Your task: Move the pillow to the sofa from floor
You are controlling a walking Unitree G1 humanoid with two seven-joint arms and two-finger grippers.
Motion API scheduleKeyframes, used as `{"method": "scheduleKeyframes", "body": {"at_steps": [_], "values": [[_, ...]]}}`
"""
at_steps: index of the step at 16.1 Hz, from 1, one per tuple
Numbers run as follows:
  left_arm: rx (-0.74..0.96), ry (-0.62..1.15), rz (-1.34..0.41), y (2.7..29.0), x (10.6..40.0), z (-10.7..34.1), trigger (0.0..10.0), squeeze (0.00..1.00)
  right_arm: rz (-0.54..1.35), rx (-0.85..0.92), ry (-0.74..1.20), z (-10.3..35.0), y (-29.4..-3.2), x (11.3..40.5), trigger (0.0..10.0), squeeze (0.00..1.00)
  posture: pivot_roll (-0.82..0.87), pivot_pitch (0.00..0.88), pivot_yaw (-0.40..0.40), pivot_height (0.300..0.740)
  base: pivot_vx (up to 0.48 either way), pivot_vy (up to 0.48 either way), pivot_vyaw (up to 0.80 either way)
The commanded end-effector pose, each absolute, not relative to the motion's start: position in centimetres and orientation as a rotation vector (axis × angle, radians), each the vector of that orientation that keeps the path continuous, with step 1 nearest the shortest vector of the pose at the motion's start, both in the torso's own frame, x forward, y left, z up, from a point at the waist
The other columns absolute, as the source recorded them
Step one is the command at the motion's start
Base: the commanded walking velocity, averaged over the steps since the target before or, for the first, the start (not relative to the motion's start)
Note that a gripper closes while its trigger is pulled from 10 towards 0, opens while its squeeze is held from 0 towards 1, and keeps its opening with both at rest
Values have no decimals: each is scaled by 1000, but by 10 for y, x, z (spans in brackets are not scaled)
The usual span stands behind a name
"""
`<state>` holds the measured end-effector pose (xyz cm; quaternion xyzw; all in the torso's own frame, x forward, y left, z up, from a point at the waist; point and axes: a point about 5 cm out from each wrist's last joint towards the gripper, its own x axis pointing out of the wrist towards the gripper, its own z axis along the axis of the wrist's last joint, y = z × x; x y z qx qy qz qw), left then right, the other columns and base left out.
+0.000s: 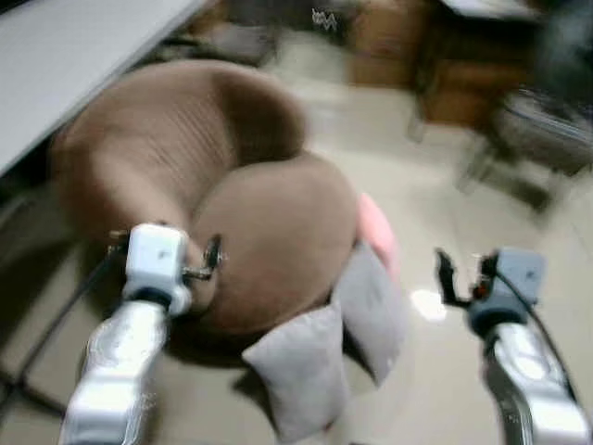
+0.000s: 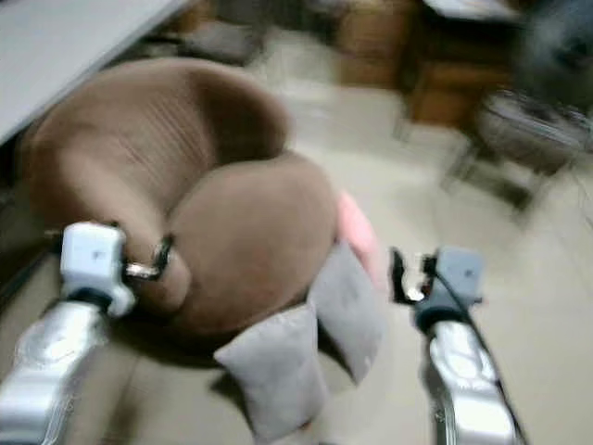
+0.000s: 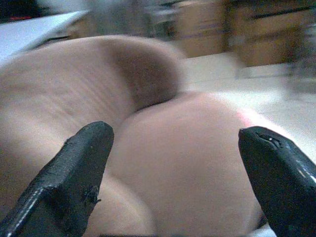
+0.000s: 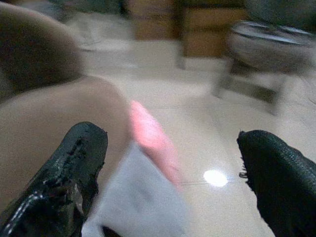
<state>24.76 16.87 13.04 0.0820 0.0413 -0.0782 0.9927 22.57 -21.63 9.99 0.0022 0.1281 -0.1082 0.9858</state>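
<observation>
Two grey pillows lean against the front of a round brown sofa (image 1: 176, 148) on the floor: one in front (image 1: 296, 371) and one to its right (image 1: 371, 311). A pink pillow (image 1: 378, 232) stands behind them against the sofa's right side. My left gripper (image 1: 165, 239) is open and hovers over the sofa's front left, with the brown seat (image 3: 187, 148) between its fingers. My right gripper (image 1: 463, 273) is open above the bare floor, right of the pillows. In the right wrist view the pink pillow (image 4: 150, 140) and a grey pillow (image 4: 138, 202) lie between its fingertips. All views are blurred.
A white table (image 1: 65, 56) runs along the left. Wooden furniture (image 1: 389, 46) stands at the back. A stool with metal legs (image 1: 537, 139) is at the right. A dark cable (image 1: 56, 324) crosses the floor at the left. Pale tiled floor (image 1: 435, 371) spreads to the right.
</observation>
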Motion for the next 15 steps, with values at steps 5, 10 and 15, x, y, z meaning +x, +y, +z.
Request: {"method": "scheduleKeyframes", "body": {"at_steps": [5,10,15], "values": [[204,31,-156,171,247,133,10000,0,-144,-12,215,109,-207,236,10000,0,20,0,-4,740,0,286,-800],[209,16,-172,164,240,131,10000,0,-40,-22,147,118,-202,243,10000,0,32,0,-21,740,0,-384,0],[256,-32,-190,157,244,132,10000,0,-51,-1,123,122,-197,252,10000,0,35,0,-35,730,0,0,0]]}}
